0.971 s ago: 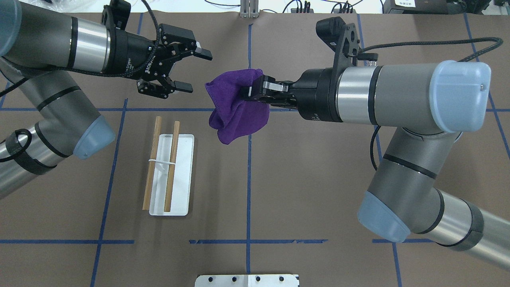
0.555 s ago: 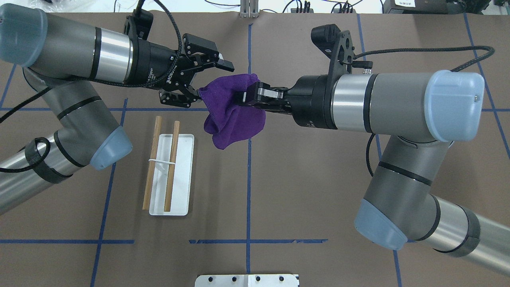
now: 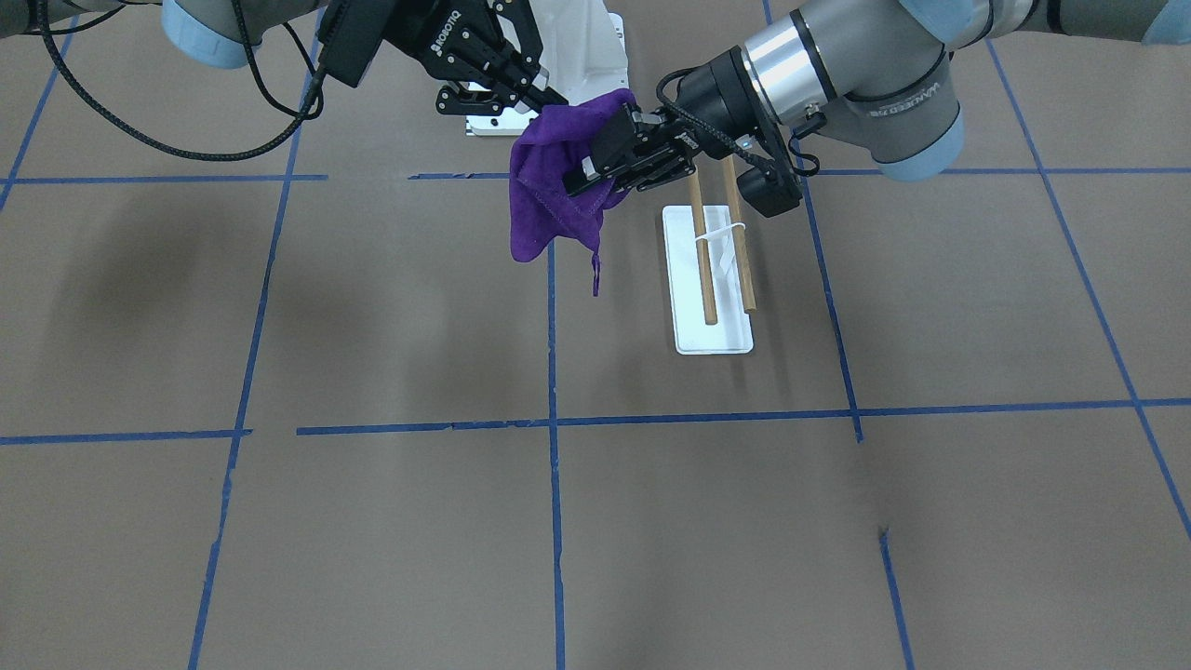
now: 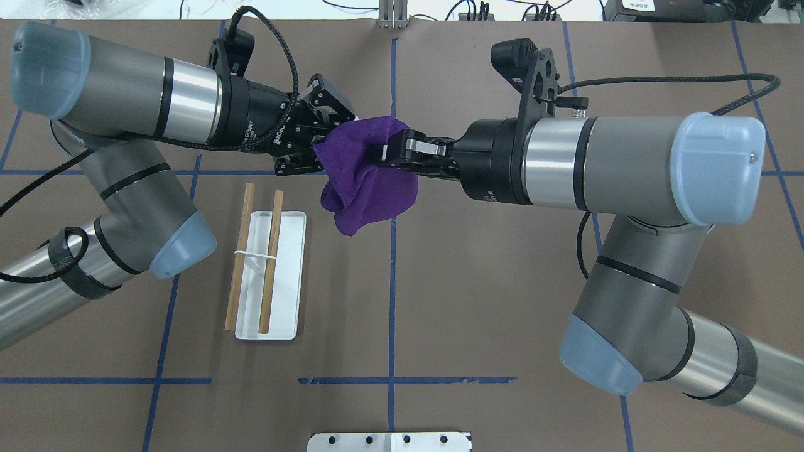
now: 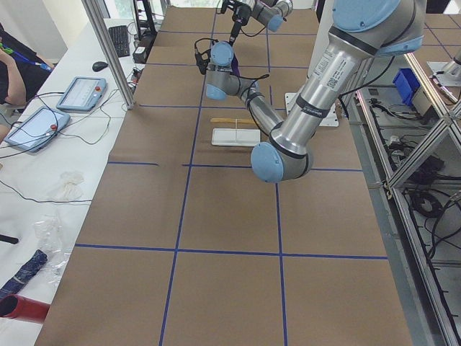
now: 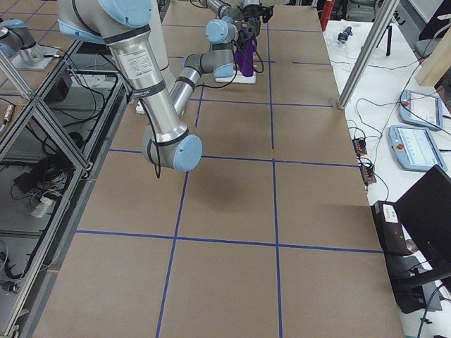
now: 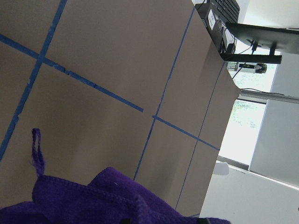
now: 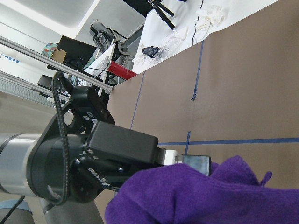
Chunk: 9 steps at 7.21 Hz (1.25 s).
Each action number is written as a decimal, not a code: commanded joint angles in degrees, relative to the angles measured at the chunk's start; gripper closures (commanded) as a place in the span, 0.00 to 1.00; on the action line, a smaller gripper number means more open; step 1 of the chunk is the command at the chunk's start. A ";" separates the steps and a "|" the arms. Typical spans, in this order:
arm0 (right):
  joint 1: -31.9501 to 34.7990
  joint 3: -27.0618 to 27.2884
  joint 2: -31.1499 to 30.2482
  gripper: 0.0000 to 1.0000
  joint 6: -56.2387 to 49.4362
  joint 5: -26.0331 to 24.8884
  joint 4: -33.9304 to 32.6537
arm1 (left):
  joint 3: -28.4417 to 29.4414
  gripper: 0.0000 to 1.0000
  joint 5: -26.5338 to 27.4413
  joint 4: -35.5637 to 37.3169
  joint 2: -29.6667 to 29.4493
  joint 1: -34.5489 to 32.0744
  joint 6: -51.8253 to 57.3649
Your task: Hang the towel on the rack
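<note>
The purple towel hangs bunched in the air above the table's middle, and its thin loop dangles below. My right gripper is shut on the towel's upper right part. My left gripper is open, with its jaws on either side of the towel's left edge. The rack, two wooden dowels on a white base, lies on the table below and to the left of the towel, untouched. The towel fills the bottom of the left wrist view and of the right wrist view.
A white bolted metal pedestal sits at the near table edge. Blue tape lines cross the brown table cover. Cables run along the far edge.
My left gripper has moved right, from apart from the towel to around its left edge. My right gripper has shifted slightly left with the towel.
</note>
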 commanded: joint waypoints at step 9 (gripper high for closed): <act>0.12 0.95 -0.91 0.33 -0.59 0.47 0.01 | -0.50 1.00 -0.33 0.41 -0.02 -1.88 -1.08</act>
